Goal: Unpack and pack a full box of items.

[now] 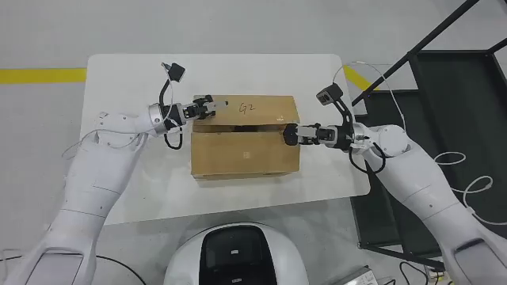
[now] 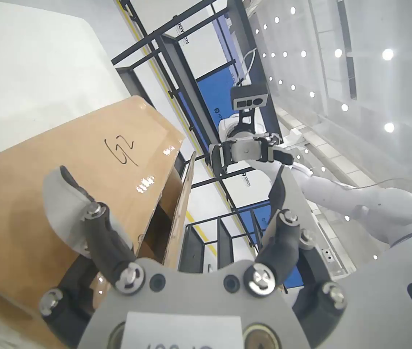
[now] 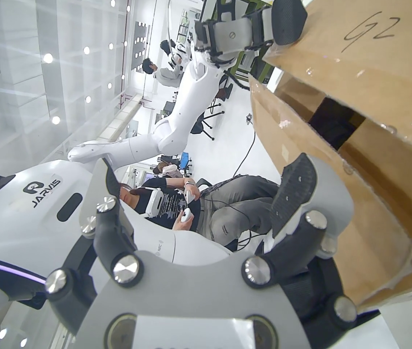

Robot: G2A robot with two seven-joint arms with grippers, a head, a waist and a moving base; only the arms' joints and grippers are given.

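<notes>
The cardboard box [image 1: 245, 154] sits mid-way on the white table [image 1: 127, 87], with a handwritten "G2" [image 1: 247, 108] on its far flap. Beyond the box there's grey floor and a yellow line [image 1: 40, 75]. The left gripper [image 1: 210, 106] and right gripper [image 1: 290, 135] flank the box ends, jaws spread wide and holding nothing.

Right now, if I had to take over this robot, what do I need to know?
Claws: the left claw is open at the left end of the brown cardboard box, partly over its far flap. The right claw is open at the box's right end, by the dark gap between the two top flaps. Neither holds anything.
Things: the box sits in the middle of the white table, with its flaps nearly shut and its contents hidden.
Done: cannot tell.
Left: probably open the flaps, take the items out, then pack them back.
</notes>
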